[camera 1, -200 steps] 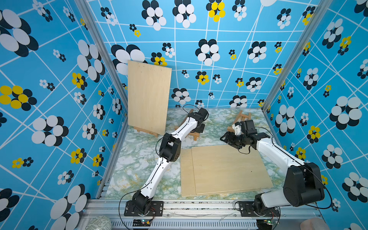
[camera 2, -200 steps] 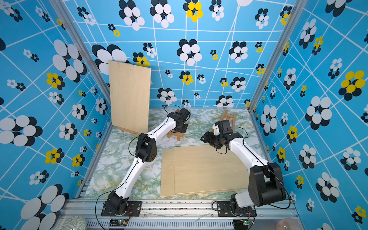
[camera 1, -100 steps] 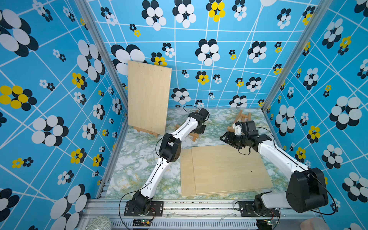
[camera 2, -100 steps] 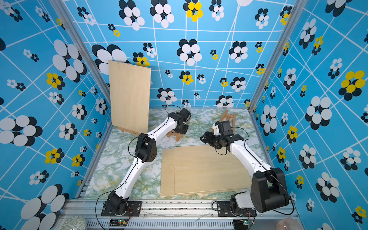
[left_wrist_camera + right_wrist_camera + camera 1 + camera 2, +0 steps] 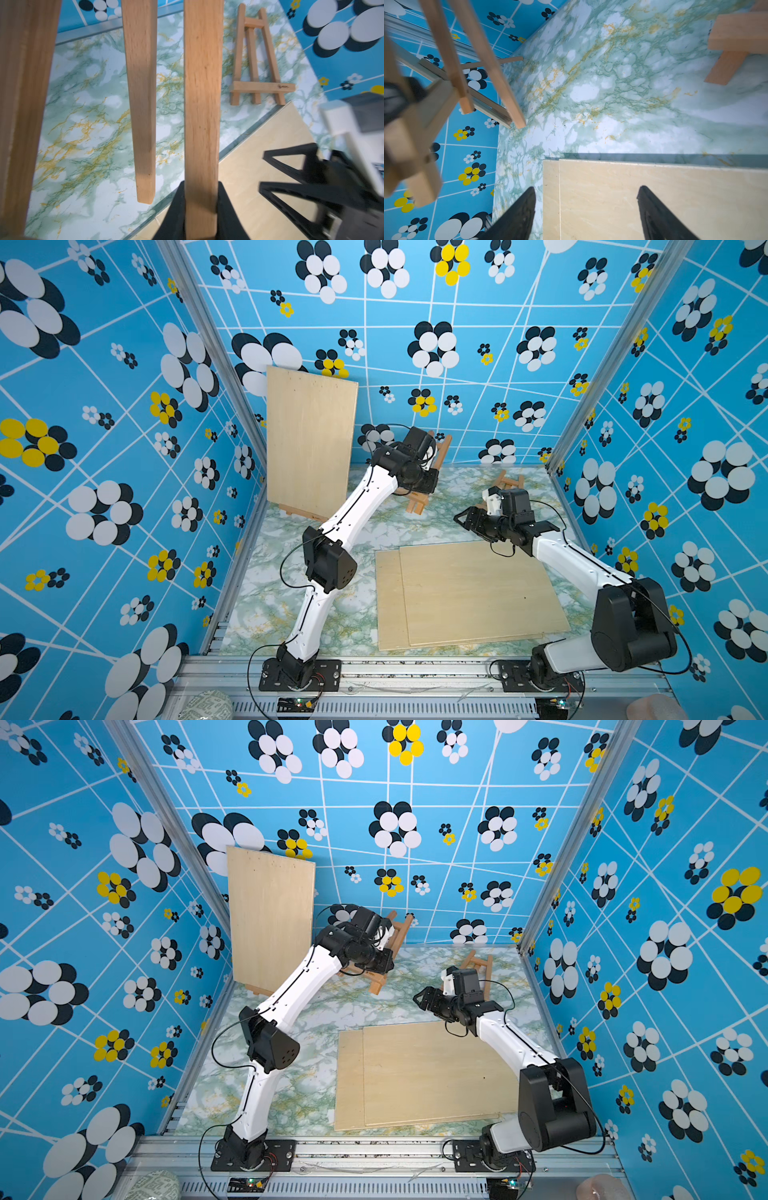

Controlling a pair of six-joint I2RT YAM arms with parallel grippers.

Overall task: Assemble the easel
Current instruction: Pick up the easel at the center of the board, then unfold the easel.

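Clamping one leg of the wooden easel (image 5: 202, 83) so the frame hangs clear of the marble table (image 5: 291, 605) near twelve o'clock, the left gripper (image 5: 200, 191) seemingly offers its loose back leg to the right gripper (image 5: 586, 188), jaws wide apart and empty, at two o'clock

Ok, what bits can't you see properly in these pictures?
Left claw: hidden by its wrist in both top views; the left wrist view shows it shut on the lifted easel.
Stand under the upright board: board hides all but its bottom, both top views.
Lower flat board: top views, mostly covered by the upper board.
Stamp on the lying easel: too small to read, left wrist view.
Right claw: blurred in left wrist view.
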